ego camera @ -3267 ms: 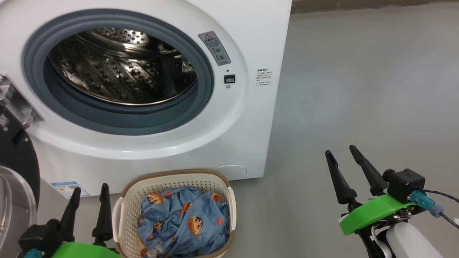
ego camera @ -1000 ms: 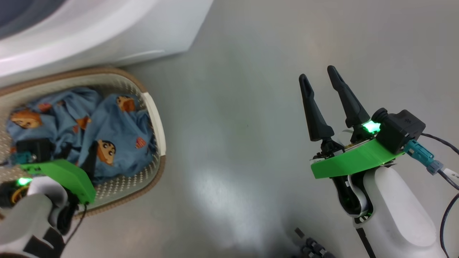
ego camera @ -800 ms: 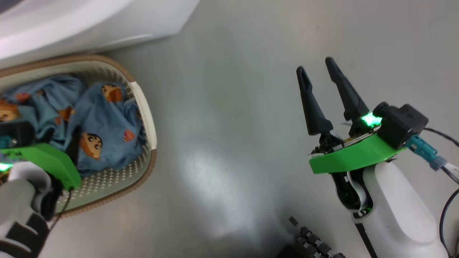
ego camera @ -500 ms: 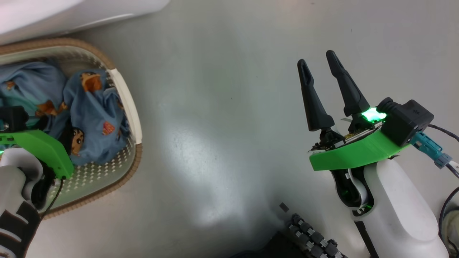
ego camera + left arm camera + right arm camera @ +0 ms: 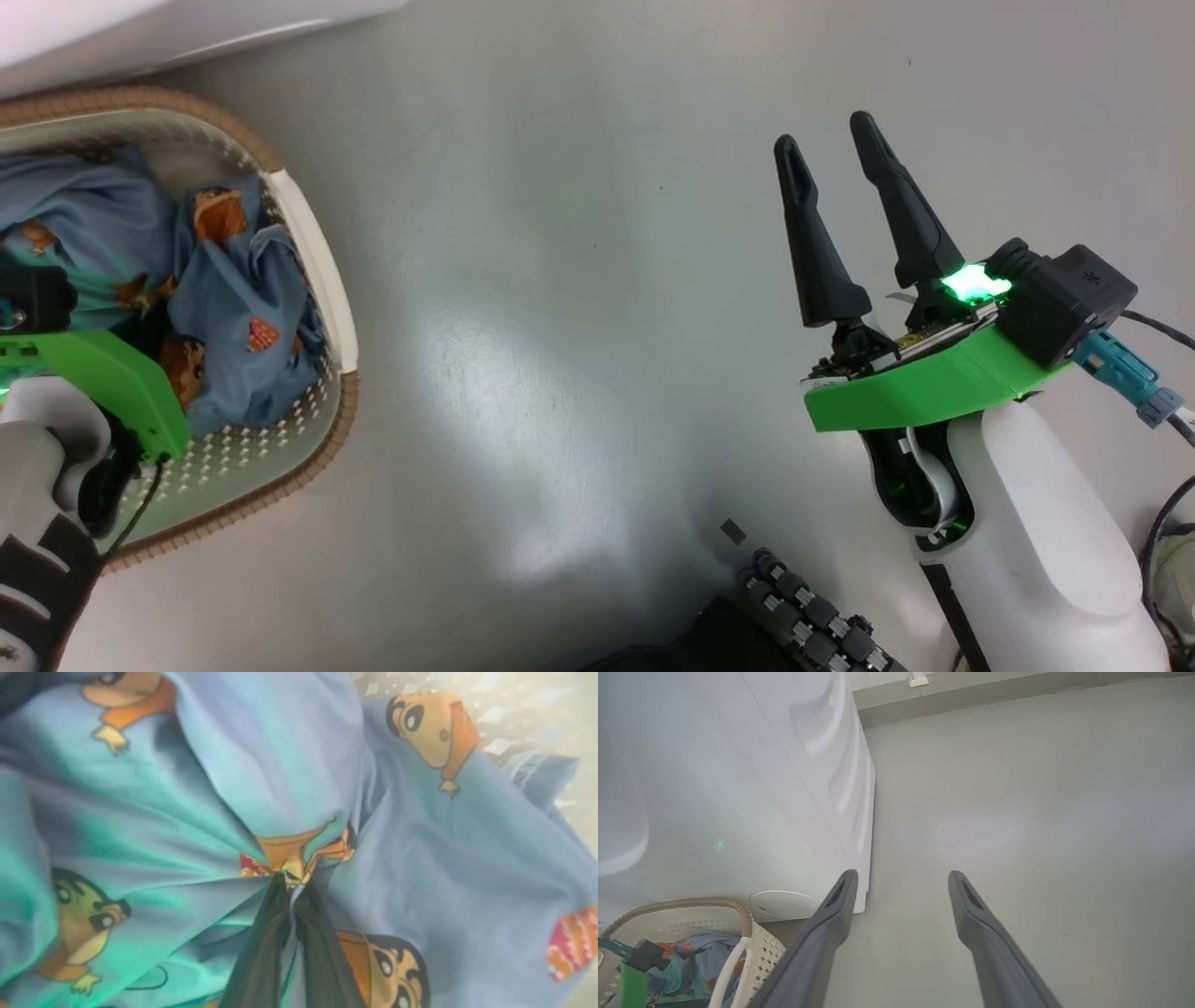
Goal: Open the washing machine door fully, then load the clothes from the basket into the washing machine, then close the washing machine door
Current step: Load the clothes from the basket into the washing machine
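Down in the basket (image 5: 322, 271), the left gripper (image 5: 292, 882) has its fingers clamped together on a bunched fold of the clothes (image 5: 420, 858), seemingly to lift them out. The right gripper (image 5: 823, 129) hangs over bare floor (image 5: 579, 280) well aside, fingers apart and empty, likely keeping clear. Just beyond the basket stands the washing machine (image 5: 738, 788), where the load belongs.

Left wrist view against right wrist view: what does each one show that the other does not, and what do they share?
Left wrist: the left claw shut, pinching a fold of the clothes. Right wrist: the right claw open above the floor, beside the washing machine. Shared: the clothes lying in the basket.
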{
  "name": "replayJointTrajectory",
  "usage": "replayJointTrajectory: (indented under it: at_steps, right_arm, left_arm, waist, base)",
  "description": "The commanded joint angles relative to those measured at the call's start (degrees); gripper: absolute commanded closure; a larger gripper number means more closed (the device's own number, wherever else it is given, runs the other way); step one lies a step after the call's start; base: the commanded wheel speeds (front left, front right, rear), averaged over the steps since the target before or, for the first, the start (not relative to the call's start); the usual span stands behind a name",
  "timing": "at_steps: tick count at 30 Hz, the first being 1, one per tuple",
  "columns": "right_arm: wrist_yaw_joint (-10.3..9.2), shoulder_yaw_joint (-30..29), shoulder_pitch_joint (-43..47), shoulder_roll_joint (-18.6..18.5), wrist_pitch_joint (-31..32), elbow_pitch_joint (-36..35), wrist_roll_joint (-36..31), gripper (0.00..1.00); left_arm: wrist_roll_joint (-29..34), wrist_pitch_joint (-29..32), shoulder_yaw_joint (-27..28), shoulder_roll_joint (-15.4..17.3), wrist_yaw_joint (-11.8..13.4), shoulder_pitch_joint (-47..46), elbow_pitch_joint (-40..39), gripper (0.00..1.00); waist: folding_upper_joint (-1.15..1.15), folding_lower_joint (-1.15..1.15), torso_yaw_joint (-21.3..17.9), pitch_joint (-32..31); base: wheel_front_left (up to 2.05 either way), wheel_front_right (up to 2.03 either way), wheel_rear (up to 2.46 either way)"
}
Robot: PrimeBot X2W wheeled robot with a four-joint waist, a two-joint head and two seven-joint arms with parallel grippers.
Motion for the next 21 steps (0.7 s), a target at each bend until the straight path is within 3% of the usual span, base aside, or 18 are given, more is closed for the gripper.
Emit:
replayJointTrajectory:
  at_steps: [1, 11, 21]
  right_arm:
    - [0.42, 0.8, 1.7, -0.1, -0.4, -1.1, 0.0, 0.00]
    - [0.42, 0.5, 1.4, -0.1, -0.4, -0.3, -0.5, 0.00]
    - [0.42, 0.3, 1.1, -0.1, -0.4, 2.5, -1.6, 0.00]
  left_arm:
    - [-0.5, -0.8, 0.8, 2.0, -0.2, 0.2, 0.0, 1.00]
    - [-4.0, -6.7, -1.3, 1.0, -0.2, 2.7, -0.8, 1.00]
    - [-8.2, -12.0, -3.0, -0.7, -0.2, 7.9, -4.3, 1.00]
  waist:
    - [0.00, 0.00, 0.2, -0.2]
    - [0.00, 0.00, 2.2, -5.7]
    - [0.00, 0.00, 7.0, -14.3]
  base:
    - [0.00, 0.00, 0.00]
    - [0.00, 0.00, 0.00]
    - [0.00, 0.00, 0.00]
